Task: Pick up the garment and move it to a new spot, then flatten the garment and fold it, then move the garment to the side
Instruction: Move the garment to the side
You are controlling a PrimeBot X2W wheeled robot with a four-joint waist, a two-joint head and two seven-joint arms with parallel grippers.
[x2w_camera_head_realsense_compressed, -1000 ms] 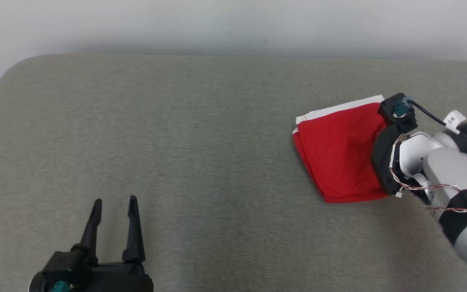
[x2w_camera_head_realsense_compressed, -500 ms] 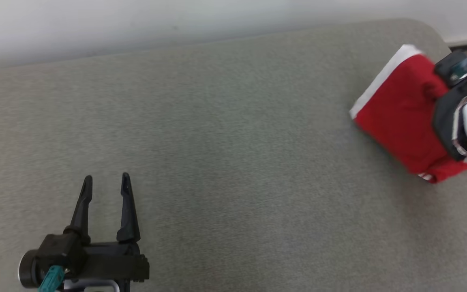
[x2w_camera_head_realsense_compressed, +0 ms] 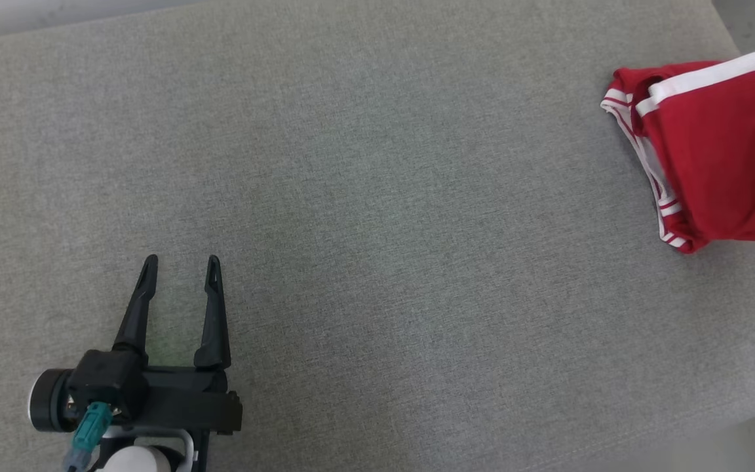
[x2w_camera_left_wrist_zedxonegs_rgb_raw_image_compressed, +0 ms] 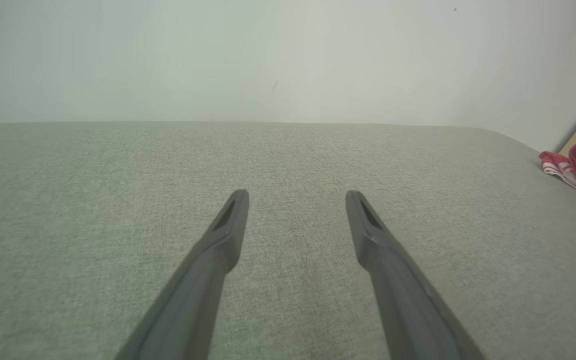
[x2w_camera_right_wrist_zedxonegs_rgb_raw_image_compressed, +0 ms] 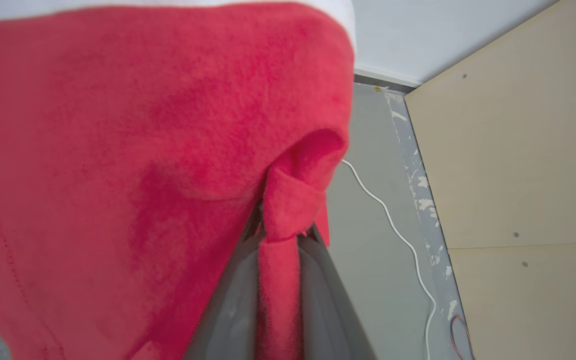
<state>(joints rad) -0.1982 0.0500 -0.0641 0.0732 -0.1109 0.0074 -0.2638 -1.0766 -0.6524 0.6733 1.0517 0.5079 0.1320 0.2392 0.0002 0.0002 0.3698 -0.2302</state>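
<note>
The garment point(x2w_camera_head_realsense_compressed: 718, 151) is red with white stripes and a white band, folded, at the right end of the grey surface. It runs out past the right edge of the head view. In the right wrist view a bunched fold of its red cloth point(x2w_camera_right_wrist_zedxonegs_rgb_raw_image_compressed: 288, 210) is pinched in my right gripper point(x2w_camera_right_wrist_zedxonegs_rgb_raw_image_compressed: 282, 235), and the rest hangs across that view. Far from it, at the lower left, my left gripper point(x2w_camera_head_realsense_compressed: 179, 265) hovers over bare surface, open and holding nothing. The garment point(x2w_camera_left_wrist_zedxonegs_rgb_raw_image_compressed: 575, 167) also peeks in at the right edge of the left wrist view.
The grey padded surface point(x2w_camera_head_realsense_compressed: 364, 196) stretches wide between the two grippers; its right end point(x2w_camera_head_realsense_compressed: 725, 26) is close to the garment. Beyond that end lie a grey floor, a white cable point(x2w_camera_right_wrist_zedxonegs_rgb_raw_image_compressed: 398, 225) and a beige board point(x2w_camera_right_wrist_zedxonegs_rgb_raw_image_compressed: 508, 165). A pale wall point(x2w_camera_left_wrist_zedxonegs_rgb_raw_image_compressed: 268, 55) stands behind.
The head camera has swung toward the right end of the surface. The right gripper has carried the garment to that end and its arm has left the head view. The left gripper stays open.
</note>
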